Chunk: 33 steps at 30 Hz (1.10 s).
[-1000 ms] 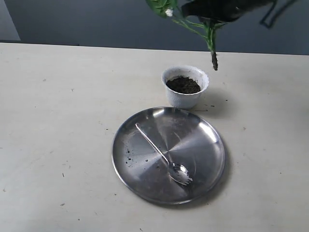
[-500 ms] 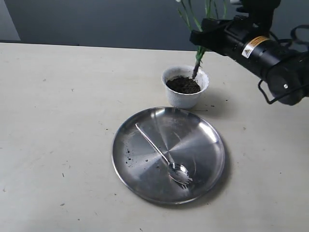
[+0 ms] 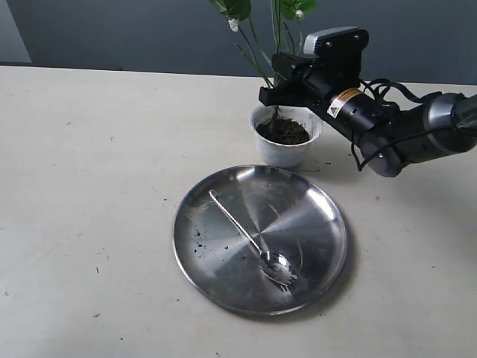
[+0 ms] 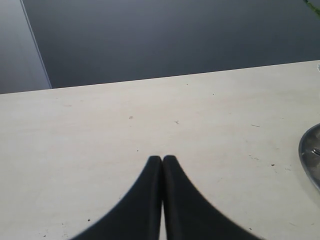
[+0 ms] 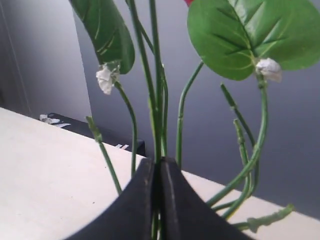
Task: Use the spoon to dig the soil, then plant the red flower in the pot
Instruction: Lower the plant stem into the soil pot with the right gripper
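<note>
Exterior: red flower (image 3: 277, 45) held upright by right gripper (image 3: 277, 95), stem base set in soil (image 3: 282, 131) of pot (image 3: 285, 134) near the worktop's (image 3: 89, 186) far edge; spoon (image 3: 252, 240) on plate (image 3: 320, 261) | Left wrist: left gripper (image 4: 162, 165) closed, empty | Right wrist: stems clamped | Step judged: planting; next: seat stem, then release.

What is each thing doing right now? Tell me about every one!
Red flower: upright, stem base in the soil, pinched by the right claw.
Soil: inside the pot.
Pot: upright on the table.
Spoon: lying on the steel plate, untouched.
Right claw: shut on the stems.
Left claw: shut, empty.
</note>
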{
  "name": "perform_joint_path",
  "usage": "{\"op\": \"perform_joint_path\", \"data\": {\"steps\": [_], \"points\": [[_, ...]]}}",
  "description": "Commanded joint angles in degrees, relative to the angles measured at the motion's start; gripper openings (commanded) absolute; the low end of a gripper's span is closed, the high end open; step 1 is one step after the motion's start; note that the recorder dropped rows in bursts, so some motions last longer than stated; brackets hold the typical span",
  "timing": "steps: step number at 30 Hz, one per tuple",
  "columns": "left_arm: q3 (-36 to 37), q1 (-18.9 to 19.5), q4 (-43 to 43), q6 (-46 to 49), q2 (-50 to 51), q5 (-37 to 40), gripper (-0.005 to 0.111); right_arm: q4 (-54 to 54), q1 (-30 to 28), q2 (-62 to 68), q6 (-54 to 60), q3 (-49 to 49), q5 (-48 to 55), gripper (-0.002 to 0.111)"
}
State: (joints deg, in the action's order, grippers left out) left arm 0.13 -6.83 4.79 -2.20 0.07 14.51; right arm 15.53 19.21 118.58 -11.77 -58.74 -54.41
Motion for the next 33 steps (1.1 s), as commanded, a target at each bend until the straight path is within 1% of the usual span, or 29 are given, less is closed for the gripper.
{"op": "perform_joint_path", "data": {"steps": [1,3,7,10,13,17,26,33], "points": [[-0.1,-0.3,0.0,-0.2,-0.1,-0.8,0.001,1.5,-0.3,0.8,7.9,-1.5,-0.9,-0.001],[-0.1,-0.3,0.0,-0.2,-0.1,-0.8,0.001,1.7,-0.4,0.8,11.1,-1.5,1.9,-0.001],[-0.1,-0.3,0.0,-0.2,-0.1,-0.8,0.001,3.2,-0.4,1.9,10.3,-1.5,9.6,-0.001],[-0.1,-0.3,0.0,-0.2,-0.1,-0.8,0.001,6.9,-0.4,4.0,6.4,-1.5,10.2,-0.001],[-0.1,-0.3,0.0,-0.2,-0.1,-0.8,0.001,7.1,-0.4,4.4,3.0,-1.5,10.1,-0.001],[-0.1,-0.3,0.0,-0.2,-0.1,-0.8,0.001,6.9,-0.4,4.3,2.5,-1.5,10.3,-0.001],[-0.1,-0.3,0.0,-0.2,-0.1,-0.8,0.001,7.0,-0.4,3.5,2.5,-1.5,18.9,-0.001],[-0.1,-0.3,0.0,-0.2,-0.1,-0.8,0.001,6.2,-0.4,0.6,1.7,-1.5,25.3,-0.001]]}}
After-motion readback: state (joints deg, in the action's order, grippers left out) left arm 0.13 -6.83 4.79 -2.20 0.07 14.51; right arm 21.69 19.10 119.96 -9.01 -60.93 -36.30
